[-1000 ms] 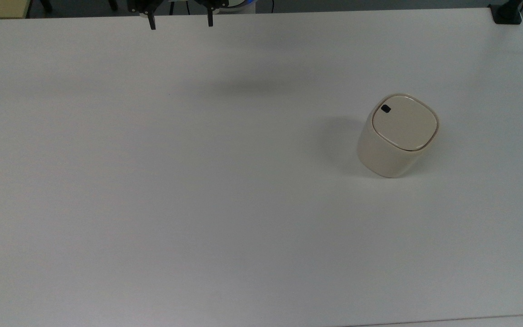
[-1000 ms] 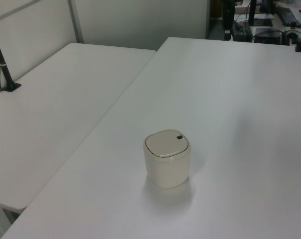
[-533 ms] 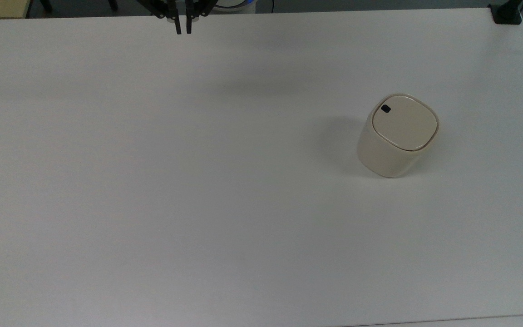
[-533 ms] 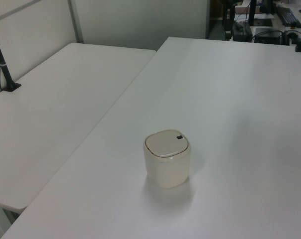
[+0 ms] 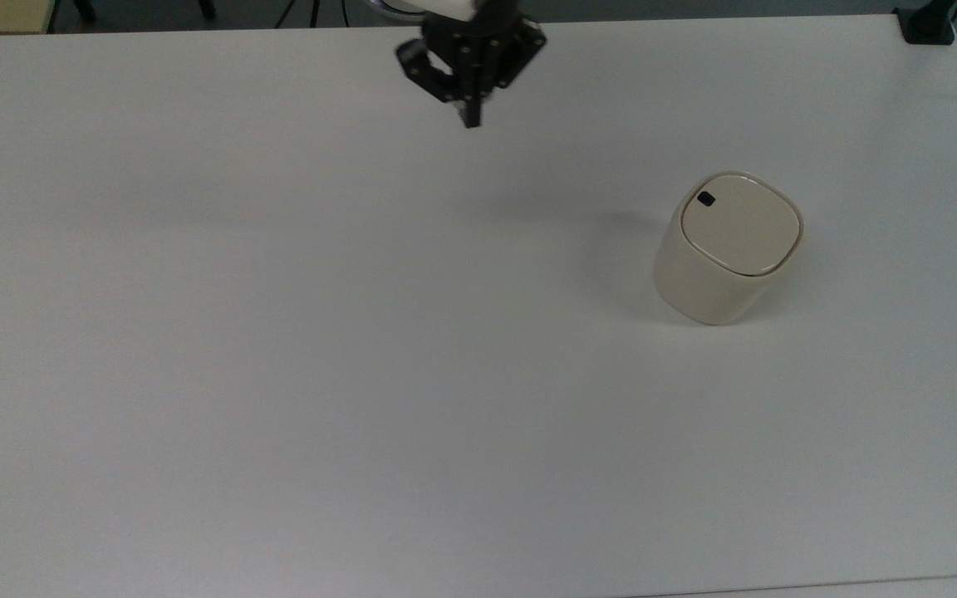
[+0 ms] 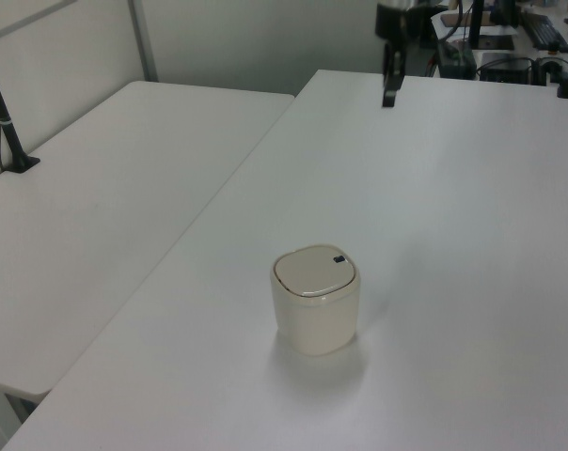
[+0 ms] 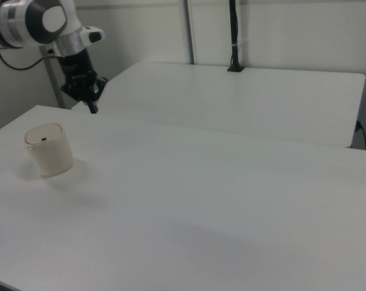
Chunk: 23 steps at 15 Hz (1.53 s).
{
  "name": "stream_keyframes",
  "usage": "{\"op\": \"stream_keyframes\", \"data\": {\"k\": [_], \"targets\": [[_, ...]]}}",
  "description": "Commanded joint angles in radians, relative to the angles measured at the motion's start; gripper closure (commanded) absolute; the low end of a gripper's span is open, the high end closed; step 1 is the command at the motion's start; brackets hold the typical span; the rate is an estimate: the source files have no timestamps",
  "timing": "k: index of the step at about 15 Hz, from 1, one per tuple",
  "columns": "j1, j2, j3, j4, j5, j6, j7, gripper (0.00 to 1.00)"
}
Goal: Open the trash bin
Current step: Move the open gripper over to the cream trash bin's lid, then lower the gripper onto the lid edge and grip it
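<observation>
Trash bin: I saw it standing upright on the white desk, toward the top view's right; in the left view it sat in the near middle of the desk, and in the right view near the right view's left edge.
Lid: I read it as flat and closed, flush with the rim all round.
Button: small and black, it sat at the lid's corner nearest the top view's upper left; I also found it on the lid in the left view.
Gripper: it hung above the desk near the far edge in the top view, well apart from the trash bin, up and to the top view's left of it; I located it in the left view and in the right view too.
Fingers: I saw them drawn together into a single dark tip pointing down, with nothing between them.
Contact: I observed none between gripper and trash bin.
Second desk: it adjoined the first along the left view's left.
Black post: it stood on the second desk at the back in the right view.
</observation>
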Motion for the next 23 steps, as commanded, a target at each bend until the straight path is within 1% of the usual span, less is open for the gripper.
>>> {"op": "stream_keyframes", "data": {"k": [1, 2, 4, 8, 11, 20, 23], "targets": [[0.143, 0.065, -0.012, -0.011, 0.038, 0.169, 0.010, 1.00], [0.179, 0.090, -0.012, -0.011, 0.048, 0.229, 0.004, 1.00], [0.237, 0.125, -0.012, -0.011, 0.046, 0.278, -0.002, 1.00], [0.303, 0.177, -0.012, -0.011, 0.046, 0.332, -0.056, 1.00], [0.331, 0.191, -0.012, -0.011, 0.046, 0.334, -0.079, 1.00], [0.363, 0.252, -0.012, -0.012, 0.040, 0.354, -0.079, 1.00], [0.368, 0.254, -0.012, -0.012, 0.042, 0.354, -0.079, 1.00]]}}
